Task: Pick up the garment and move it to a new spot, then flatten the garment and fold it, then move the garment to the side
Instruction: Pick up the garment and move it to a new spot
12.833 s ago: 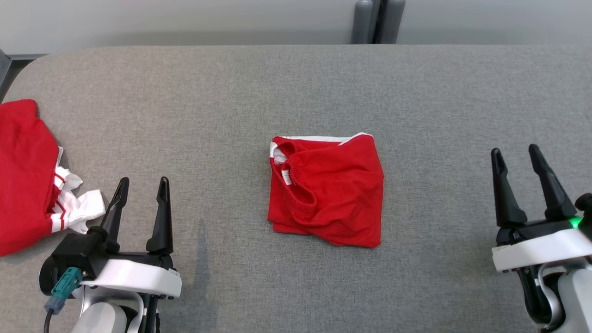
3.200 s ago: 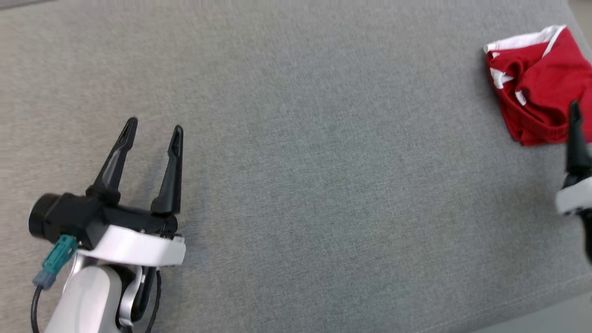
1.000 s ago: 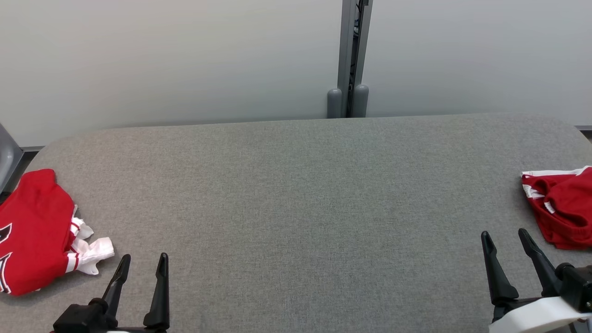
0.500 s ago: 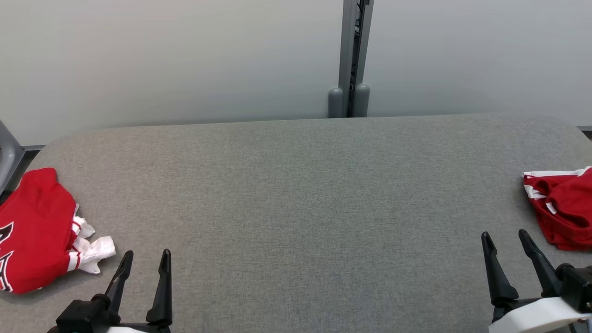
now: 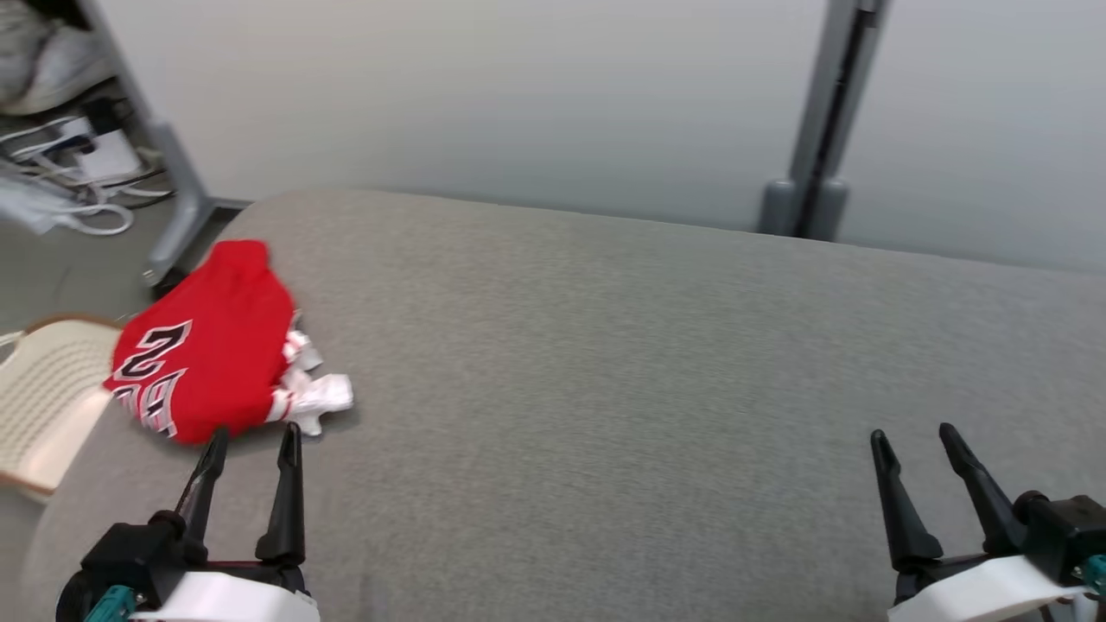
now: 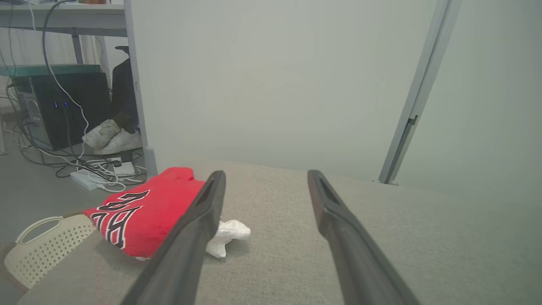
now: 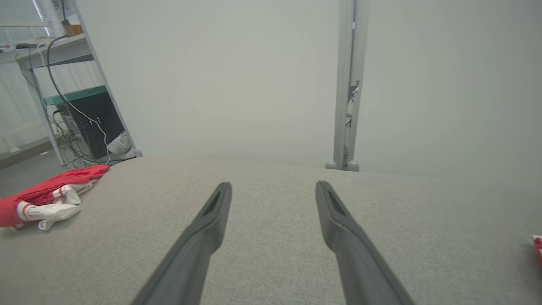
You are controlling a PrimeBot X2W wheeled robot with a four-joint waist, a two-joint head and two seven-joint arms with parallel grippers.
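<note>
A crumpled red garment [image 5: 207, 345] with black-and-white lettering and white trim lies at the left end of the grey table [image 5: 605, 363]. It is also in the left wrist view [image 6: 144, 216] and the right wrist view [image 7: 46, 190]. My left gripper [image 5: 255, 430] is open just short of the garment's near edge, its fingers [image 6: 203, 212] empty and held above the table. My right gripper [image 5: 913, 431] is open and empty over bare table at the lower right, far from the garment. A sliver of red cloth [image 7: 537, 250] shows at the right edge of the right wrist view.
A cream perforated basket [image 5: 43, 397] sits off the table's left end, below the garment. A grey post [image 5: 821, 130] stands against the wall behind the table. Cables, a power strip [image 6: 89, 180] and white shoes [image 6: 110, 135] lie on the floor to the left.
The camera has turned left, so the lettered red garment sits further into the picture and the folded red cloth at the right has left the head view. Both grippers stay open.
</note>
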